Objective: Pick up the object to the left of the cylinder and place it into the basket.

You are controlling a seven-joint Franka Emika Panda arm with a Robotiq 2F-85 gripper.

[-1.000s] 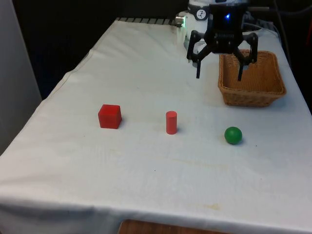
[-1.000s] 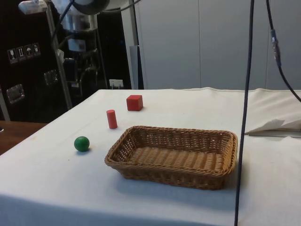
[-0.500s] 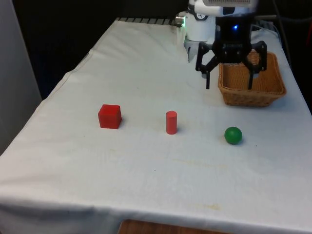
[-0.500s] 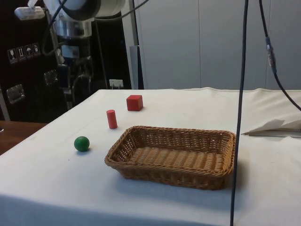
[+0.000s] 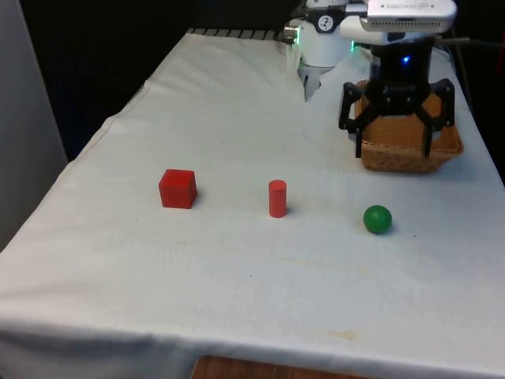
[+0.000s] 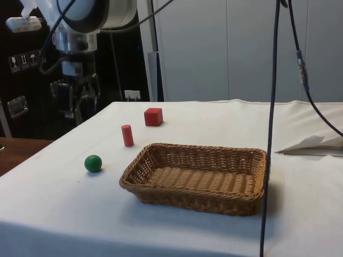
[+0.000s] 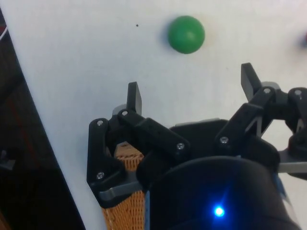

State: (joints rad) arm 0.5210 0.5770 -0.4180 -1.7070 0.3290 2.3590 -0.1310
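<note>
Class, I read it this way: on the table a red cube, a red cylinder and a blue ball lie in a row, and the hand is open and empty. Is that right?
Not quite: the ball is green, not blue, as the front view shows. The red cube and red cylinder do lie in that row, and the hand is open and empty.

The arm [image 5: 410, 9] is glossy white with rounded casings, and a rounded white joint [image 6: 91, 13] sits directly above the gripper. Just above the gripper [image 5: 396, 139] the wrist narrows to a metallic grey collar [image 6: 71, 42]. The gripper itself is matt black, built of angular linkage bars pinned with small silver screws [image 7: 180, 146]. Its two fingers [image 7: 135, 97] are slim, flat black blades set wide apart. Dark cables [image 6: 155, 8] trail off behind the white joint above it.
</note>
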